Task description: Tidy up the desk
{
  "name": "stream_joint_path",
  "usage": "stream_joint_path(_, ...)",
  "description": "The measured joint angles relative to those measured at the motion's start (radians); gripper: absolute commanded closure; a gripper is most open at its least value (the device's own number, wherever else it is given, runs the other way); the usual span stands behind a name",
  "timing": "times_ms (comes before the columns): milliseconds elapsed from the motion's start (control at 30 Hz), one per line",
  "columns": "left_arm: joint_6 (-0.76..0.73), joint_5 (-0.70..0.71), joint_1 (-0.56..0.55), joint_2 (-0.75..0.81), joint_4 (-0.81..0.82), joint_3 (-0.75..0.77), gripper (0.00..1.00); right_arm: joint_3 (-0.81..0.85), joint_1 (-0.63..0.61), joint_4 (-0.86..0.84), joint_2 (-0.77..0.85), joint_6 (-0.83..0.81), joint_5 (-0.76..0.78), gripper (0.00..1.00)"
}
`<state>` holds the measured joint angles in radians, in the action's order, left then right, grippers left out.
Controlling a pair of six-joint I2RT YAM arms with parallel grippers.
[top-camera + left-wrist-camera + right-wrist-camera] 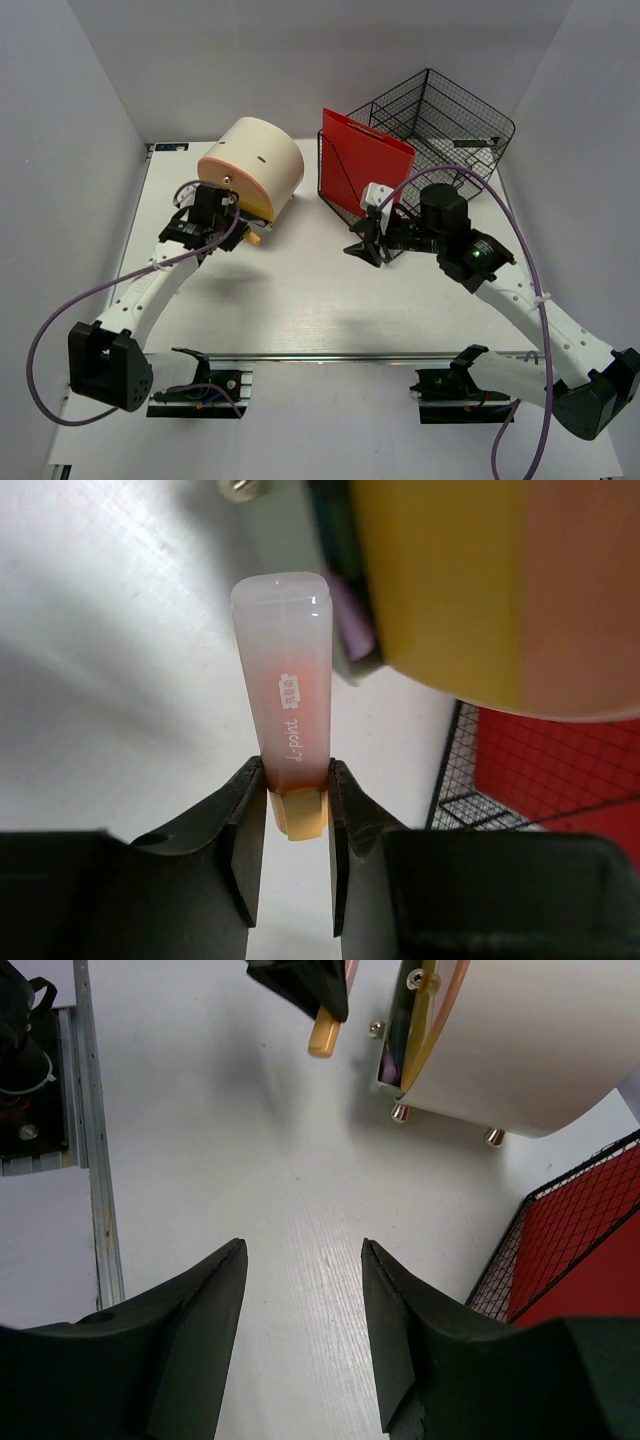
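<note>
My left gripper (pixel 297 780) is shut on a pale pink translucent marker (pixel 285 680), gripping near its tan end. The marker's rounded cap points at the mouth of a cream round case (pixel 450 580) with a yellow rim, which lies on its side at the back left of the white desk (pixel 330 300). From above, the left gripper (pixel 243 230) sits right in front of the case (pixel 255 160). My right gripper (pixel 303 1250) stands open over bare desk with nothing between its fingers; in the top view the right gripper (pixel 360 248) is near the middle.
A black wire mesh rack (pixel 440 120) holding a red folder (pixel 362 160) stands at the back right, close behind the right gripper. A metal rail (pixel 350 355) runs along the near edge. Purple and green items show inside the case mouth (pixel 392 1055).
</note>
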<state>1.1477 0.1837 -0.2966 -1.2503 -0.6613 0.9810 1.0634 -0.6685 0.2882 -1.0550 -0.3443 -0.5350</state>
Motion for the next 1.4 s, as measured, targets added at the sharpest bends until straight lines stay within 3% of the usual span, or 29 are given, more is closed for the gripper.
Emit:
stream_joint_path(233, -0.201, -0.079, 0.035, -0.052, 0.115, 0.053, 1.0, -0.023, 0.015, -0.008, 0.002, 0.0, 0.0, 0.44)
stream_joint_path(367, -0.232, -0.135, 0.071, -0.064, 0.19, 0.036, 1.0, -0.031, 0.028, -0.007, 0.003, -0.003, 0.0, 0.44)
stream_joint_path(767, -0.053, -0.369, 0.249, 0.021, 0.546, -0.25, 1.0, -0.031, 0.044, -0.008, 0.021, -0.005, -0.012, 0.44)
stream_joint_path(1400, 0.084, -0.587, 0.38, -0.098, 0.909, -0.364, 1.0, -0.046, 0.052, -0.015, 0.021, -0.016, -0.018, 0.44)
